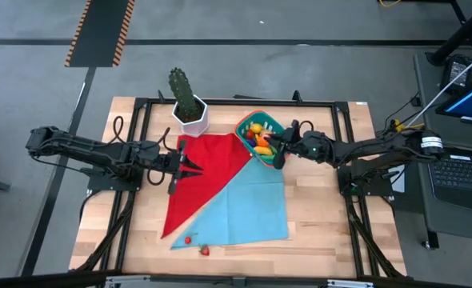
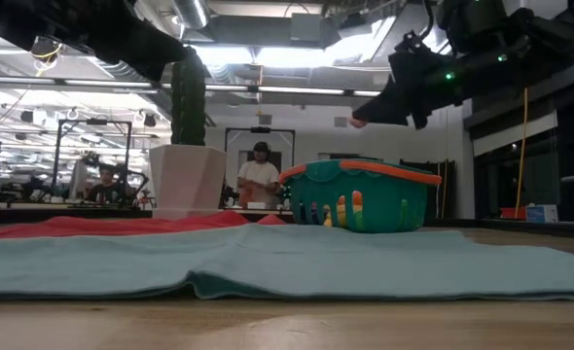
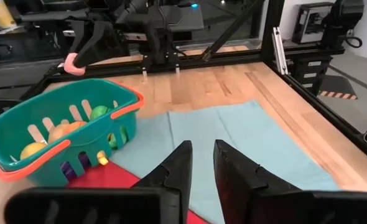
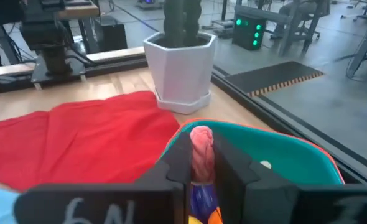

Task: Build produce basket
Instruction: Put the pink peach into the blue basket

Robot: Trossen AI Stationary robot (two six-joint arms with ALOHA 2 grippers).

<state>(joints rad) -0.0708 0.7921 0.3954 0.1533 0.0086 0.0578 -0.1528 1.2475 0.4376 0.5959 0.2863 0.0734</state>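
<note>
Dark and high over the red cloth (image 1: 208, 164), the left gripper (image 1: 190, 167) sits on the left half of the table; its two fingers (image 3: 177, 168) stand a narrow slit apart with nothing between them. Just behind it the white hexagonal pot (image 1: 192, 118) holds a cactus (image 1: 182, 88), whose top is cut off in the right wrist view. The red cloth overlaps a teal cloth (image 1: 252, 208); near the front edge of that cloth lie two small red berries (image 1: 205, 250), too small to make out further.

To the right of the pot, at the far corner of the cloths, stands the basket (image 1: 258, 134), well apart from the left gripper's jaws. Its slotted sides let through only patches of the produce (image 1: 260, 138): yellow, orange and green pieces, their kinds hard to tell.

Directly over the basket's right rim hangs the right gripper (image 4: 201, 163), its jaws pinched tight on a small pink piece (image 4: 201, 144) whose lower end is hidden by the fingers. White marks on the right gripper's body read roughly "6N", partly cut off.
</note>
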